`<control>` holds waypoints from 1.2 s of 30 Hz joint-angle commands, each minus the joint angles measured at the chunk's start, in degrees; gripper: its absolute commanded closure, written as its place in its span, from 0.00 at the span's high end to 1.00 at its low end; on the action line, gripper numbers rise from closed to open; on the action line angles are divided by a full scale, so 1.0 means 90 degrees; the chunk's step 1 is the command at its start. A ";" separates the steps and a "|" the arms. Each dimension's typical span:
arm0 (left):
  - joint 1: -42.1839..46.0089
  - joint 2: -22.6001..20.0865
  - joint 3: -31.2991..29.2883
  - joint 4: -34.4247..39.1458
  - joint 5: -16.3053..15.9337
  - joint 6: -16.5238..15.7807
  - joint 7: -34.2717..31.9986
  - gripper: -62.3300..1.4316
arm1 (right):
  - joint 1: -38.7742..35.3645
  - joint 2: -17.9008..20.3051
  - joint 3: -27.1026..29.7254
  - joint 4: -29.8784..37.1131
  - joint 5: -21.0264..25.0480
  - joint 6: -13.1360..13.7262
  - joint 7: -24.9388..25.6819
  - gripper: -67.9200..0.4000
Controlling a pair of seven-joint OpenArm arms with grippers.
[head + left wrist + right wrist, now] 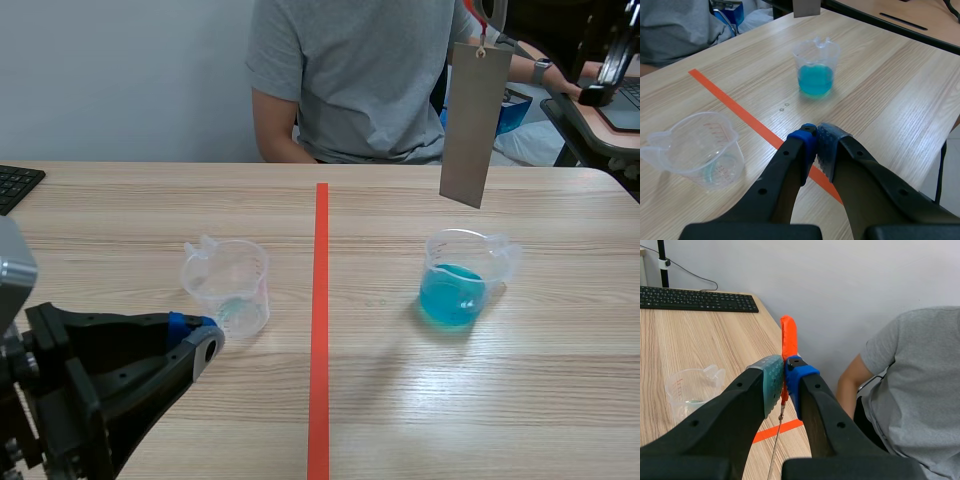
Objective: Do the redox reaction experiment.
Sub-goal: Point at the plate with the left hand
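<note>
2 beakers flanked the tape line point(321, 330) in the scene view: 1 clear beaker point(226, 285) left of it and 1 blue-filled beaker point(455, 278) right of it. 1 grey metal strip point(475, 120) hung in the air on the right side. A person point(370, 70) sat beyond the line's far end. In the left wrist view, the left gripper point(816, 145) was closed on nothing near the line. In the right wrist view, the right gripper point(784, 372) pinched 1 orange tag point(788, 340), and 1 keyboard point(695, 299) lay well off from the line.

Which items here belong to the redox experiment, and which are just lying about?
Job: metal sheet hanging by its orange tag from the right gripper; beaker of blue liquid; near-empty beaker.
Lying about: keyboard; seated person.
</note>
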 commanded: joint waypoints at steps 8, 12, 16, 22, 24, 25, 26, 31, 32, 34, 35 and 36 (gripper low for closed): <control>0.0187 -0.0376 -0.0034 0.0199 -0.0087 -0.0012 -0.0090 0.08 | 0.0109 0.0172 0.0036 0.0087 0.0092 0.0036 0.0141 0.02; 0.0185 -0.0376 -0.0034 0.0199 -0.0087 -0.0012 -0.0090 0.08 | 0.0107 0.0194 0.0036 0.0085 0.0083 0.0036 0.0136 0.02; 0.0185 -0.0376 -0.0034 0.0199 -0.0087 -0.0012 -0.0090 0.08 | -0.0039 0.0192 0.0034 0.0085 -0.0036 0.0036 0.0136 0.02; 0.0185 -0.0376 -0.0034 0.0199 -0.0085 -0.0012 -0.0090 0.08 | -0.0362 0.0187 0.0034 0.0085 -0.0245 0.0036 0.0209 0.02; 0.0185 -0.0376 -0.0034 0.0199 -0.0085 -0.0012 -0.0090 0.08 | -0.0423 0.0187 0.0034 0.0085 -0.0391 0.0036 0.0308 0.02; 0.0185 -0.0376 -0.0034 0.0199 -0.0085 -0.0012 -0.0087 0.08 | -0.0427 0.0182 0.0034 0.0075 -0.0478 0.0036 0.0367 0.02; 0.0185 -0.0376 -0.0034 0.0199 -0.0085 -0.0012 -0.0087 0.08 | -0.0440 0.0177 0.0034 0.0063 -0.0544 0.0036 0.0430 0.02; 0.0187 -0.0376 -0.0034 0.0199 -0.0039 -0.0012 -0.0087 0.08 | -0.0440 0.0046 0.0036 -0.0097 -0.0704 0.0036 0.0600 0.02; 0.0187 -0.0376 -0.0034 0.0199 -0.0039 -0.0012 -0.0087 0.08 | -0.0440 0.0007 0.0036 -0.0153 -0.0743 0.0036 0.0641 0.02; 0.0187 -0.0376 -0.0034 0.0199 -0.0039 -0.0012 -0.0087 0.08 | -0.0440 -0.0058 0.0036 -0.0284 -0.0801 0.0036 0.0719 0.02; 0.0187 -0.0376 -0.0034 0.0199 -0.0039 -0.0012 -0.0087 0.08 | -0.0440 -0.0087 0.0036 -0.0357 -0.0804 0.0036 0.0746 0.02; 0.0187 -0.0376 -0.0034 0.0199 -0.0039 -0.0012 -0.0087 0.08 | -0.0440 -0.0112 0.0036 -0.0425 -0.0811 0.0036 0.0782 0.02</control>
